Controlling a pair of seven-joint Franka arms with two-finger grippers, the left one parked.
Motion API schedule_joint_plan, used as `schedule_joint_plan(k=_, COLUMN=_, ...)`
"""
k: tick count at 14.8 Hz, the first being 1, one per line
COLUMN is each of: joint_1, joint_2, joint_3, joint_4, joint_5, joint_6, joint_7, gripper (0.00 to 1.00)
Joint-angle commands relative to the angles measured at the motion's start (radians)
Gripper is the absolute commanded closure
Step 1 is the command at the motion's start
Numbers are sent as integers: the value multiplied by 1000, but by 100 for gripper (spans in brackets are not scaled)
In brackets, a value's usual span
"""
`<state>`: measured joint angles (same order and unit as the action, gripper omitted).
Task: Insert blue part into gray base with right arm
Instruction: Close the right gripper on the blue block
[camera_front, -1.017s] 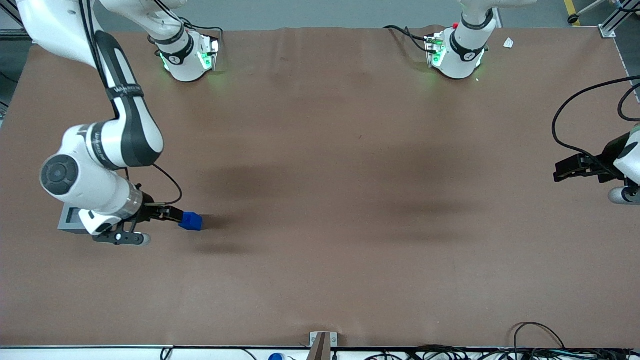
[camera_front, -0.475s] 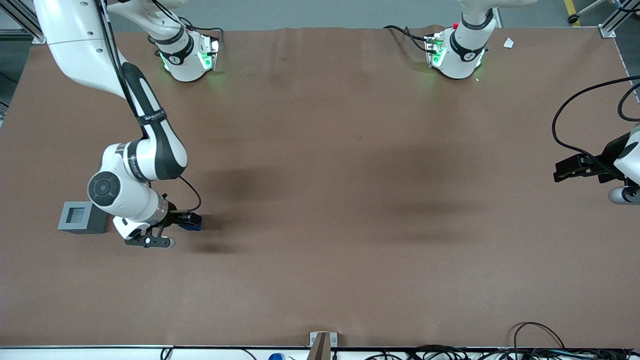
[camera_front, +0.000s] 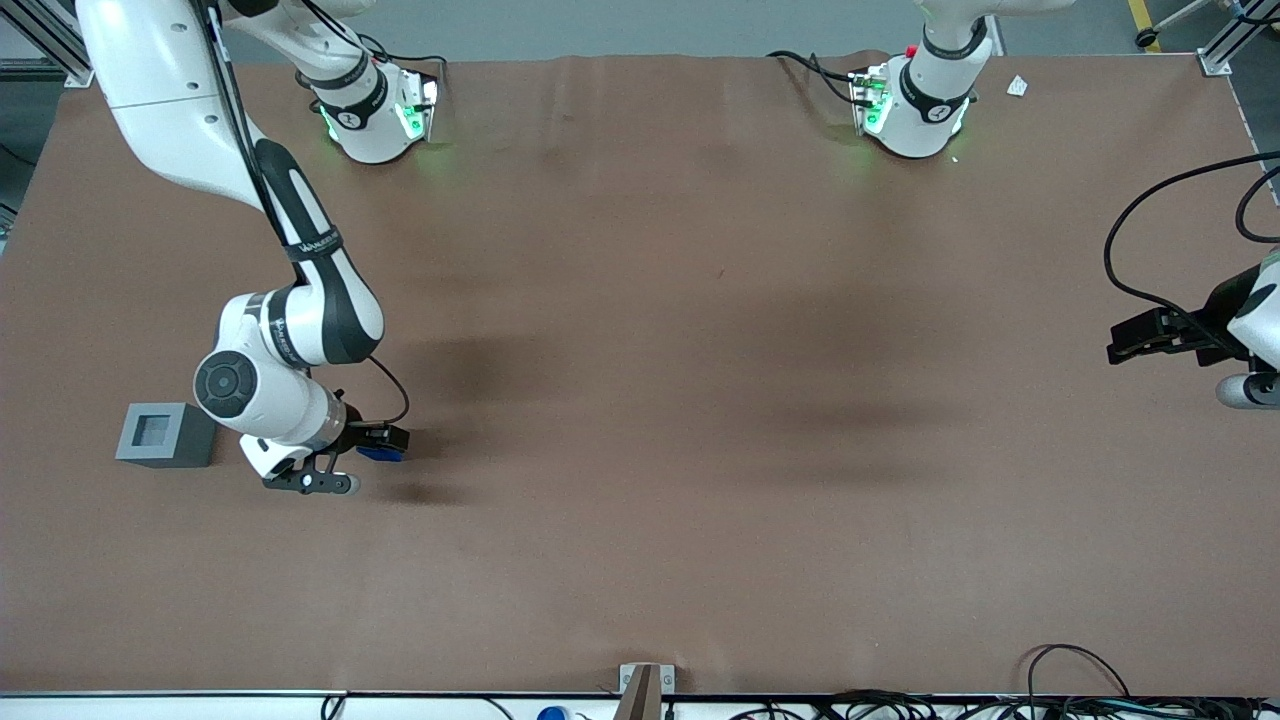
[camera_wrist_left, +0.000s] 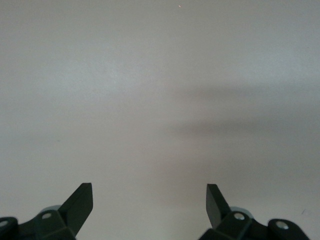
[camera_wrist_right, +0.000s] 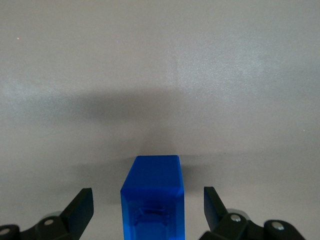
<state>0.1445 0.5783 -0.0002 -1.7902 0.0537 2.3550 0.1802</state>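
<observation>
The right arm (camera_front: 300, 250) bends low over the table (camera_front: 700, 400), its gripper (camera_front: 385, 442) a little above the surface, fingers (camera_wrist_right: 80, 207) spread apart.

pincer (camera_wrist_right: 148, 210): fingers spread, clear of block | blue part (camera_wrist_right: 152, 197): between fingers, on surface

right arm (camera_front: 300, 320): white shells | black joints | silver wrist ring | black hand (camera_front: 385, 440)

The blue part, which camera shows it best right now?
The right wrist view: the blue part fills the space between the open end effector's fingers, with clear gaps on both sides. In the front view only a sliver of the blue part peeks out under the end effector. The left wrist view shows none of it.
</observation>
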Motion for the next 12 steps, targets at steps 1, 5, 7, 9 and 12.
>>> schedule_joint_plan(k=1, joint_1=4, joint_2=-17, joint_3=-6, joint_4=-26, joint_5=-20, joint_6=20, joint_7=15, gripper=23)
schedule_joint_plan(k=5, joint_1=1, joint_2=-17, joint_3=-6, joint_4=-25, joint_5=-29, joint_6=17, joint_7=13, gripper=58)
schedule_joint_plan(k=7, joint_1=0, joint_2=-17, joint_3=-6, joint_4=-23, joint_5=-29, joint_6=10, joint_7=13, gripper=71)
schedule_joint_plan(k=9, joint_1=-3, joint_2=-18, joint_3=-6, joint_4=-17, joint_5=-29, joint_6=4, joint_7=15, gripper=78)
schedule_joint_plan(k=12, joint_1=-13, joint_2=-35, joint_3=-7, joint_4=20, joint_5=-29, joint_6=-46, joint_7=18, gripper=80)
